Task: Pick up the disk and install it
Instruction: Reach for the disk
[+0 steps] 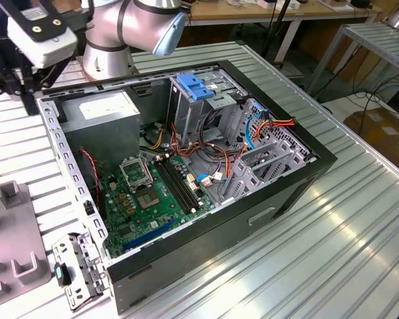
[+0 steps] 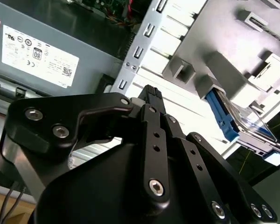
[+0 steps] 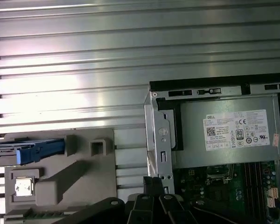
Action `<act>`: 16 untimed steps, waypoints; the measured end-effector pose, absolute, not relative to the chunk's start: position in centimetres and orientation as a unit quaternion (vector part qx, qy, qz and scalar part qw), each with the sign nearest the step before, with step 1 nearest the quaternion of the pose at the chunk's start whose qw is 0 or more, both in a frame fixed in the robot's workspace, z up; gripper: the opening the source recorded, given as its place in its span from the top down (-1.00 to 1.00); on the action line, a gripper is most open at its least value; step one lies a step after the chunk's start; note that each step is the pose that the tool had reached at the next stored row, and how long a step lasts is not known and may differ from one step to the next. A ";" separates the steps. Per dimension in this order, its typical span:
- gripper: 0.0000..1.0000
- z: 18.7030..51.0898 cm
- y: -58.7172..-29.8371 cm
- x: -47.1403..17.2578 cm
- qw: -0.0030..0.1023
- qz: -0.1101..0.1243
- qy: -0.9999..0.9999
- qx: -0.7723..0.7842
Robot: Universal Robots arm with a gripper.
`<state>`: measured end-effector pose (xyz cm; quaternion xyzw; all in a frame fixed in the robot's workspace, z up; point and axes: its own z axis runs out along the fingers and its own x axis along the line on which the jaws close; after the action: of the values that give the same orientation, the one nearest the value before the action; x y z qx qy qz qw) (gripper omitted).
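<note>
Disk (image 3: 37,148): blue side rails. Pincer (image 2: 150,93): matt black, silver screw heads. Desk (image 3: 84,46): silver, ribbed in parallel stripes. Holder (image 3: 74,172): plain grey. Power supply (image 3: 224,140): grey, white sticker, black print. Motherboard (image 1: 146,199): green. Case (image 1: 266,212): black outside, grey inside. Bracket (image 1: 196,86): blue. Cables (image 1: 279,123): red, orange.

You had one computer case (image 1: 219,232), one green board (image 1: 146,206), one power box (image 1: 106,109) and one blue bracket (image 1: 196,86). You also had one disk (image 3: 32,150) and one grey stand (image 3: 70,172).
</note>
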<state>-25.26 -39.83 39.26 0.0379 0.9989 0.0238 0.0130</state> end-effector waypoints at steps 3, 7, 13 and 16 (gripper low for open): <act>0.79 39.2 -39.6 -26.8 0.013 0.024 0.999 0.038; 0.79 39.0 -39.0 -28.4 0.013 0.024 0.999 0.038; 0.79 39.0 -39.0 -28.8 0.013 0.024 0.999 0.038; 0.79 39.0 -39.0 -30.2 0.013 0.024 0.999 0.038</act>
<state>-30.17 -39.02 39.00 0.0379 0.9989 0.0239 0.0130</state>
